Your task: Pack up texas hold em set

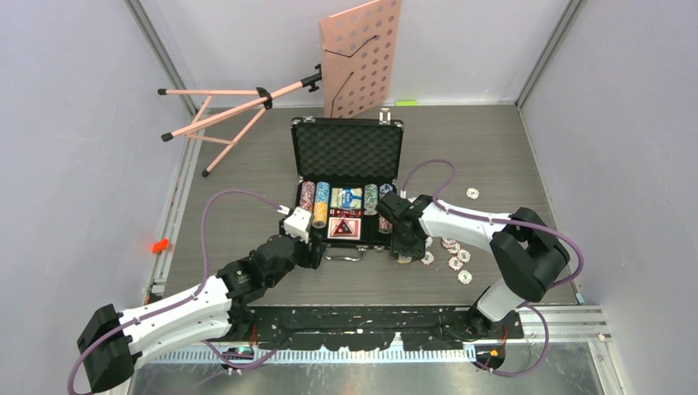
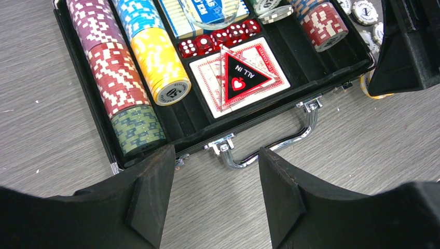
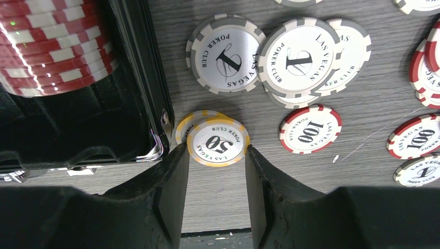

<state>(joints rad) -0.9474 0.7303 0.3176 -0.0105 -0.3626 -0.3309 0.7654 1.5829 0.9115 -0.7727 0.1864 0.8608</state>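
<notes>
On the table, the open black silver-edged case holds striped chip rows, red dice and card decks; left jaws spread, right jaws pinch a yellow-rimmed chip beside it

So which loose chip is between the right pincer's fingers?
The yellow-rimmed 50 chip, atop another yellow one; the rest are grey 1s and red 100s.

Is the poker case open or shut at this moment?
Open. The case has its lid upright at the back, foam lining showing; chip rows, red dice and cards lie exposed inside.
</notes>
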